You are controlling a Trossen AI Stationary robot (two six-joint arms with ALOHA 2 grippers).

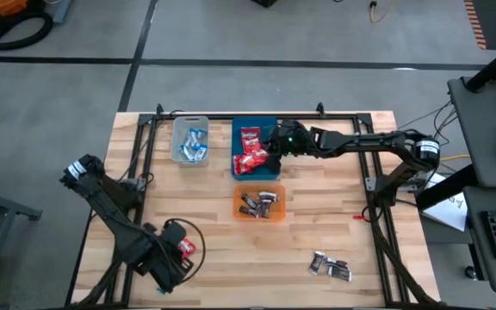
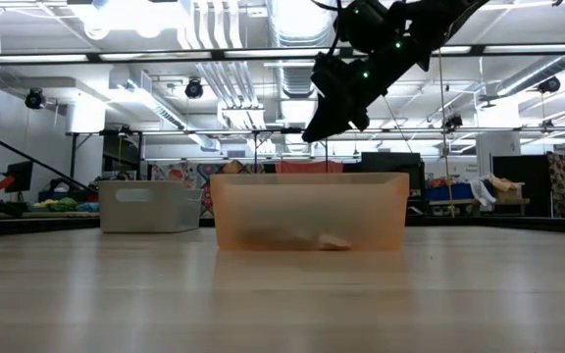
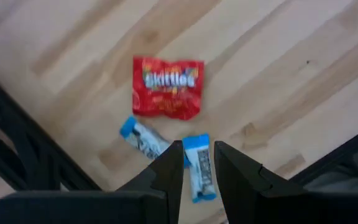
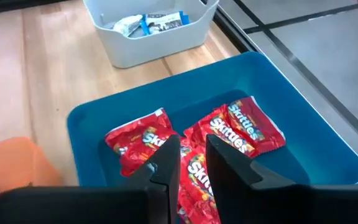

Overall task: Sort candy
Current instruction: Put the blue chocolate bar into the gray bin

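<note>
My left gripper (image 3: 197, 152) hangs open, fingers pointing down, over the table's near left part (image 1: 179, 255). Below it a red candy (image 3: 166, 87) and two blue-and-white candies (image 3: 143, 138) (image 3: 199, 169) lie flat on the wood; one shows through the gap between the fingers. My right gripper (image 4: 193, 146) stands open and slants down over the blue bin (image 4: 86, 124), clear of the four red candies (image 4: 247, 127) lying on its floor. It holds nothing. In the high view it is at the bin's right side (image 1: 275, 142).
A clear bin (image 1: 190, 140) with blue-and-white candies stands left of the blue bin (image 1: 239, 125). An orange bin (image 1: 259, 203) with dark candies sits nearer the front. A few dark candies (image 1: 330, 267) lie loose at the near right. Black frame rails (image 1: 149, 146) run along the table's sides.
</note>
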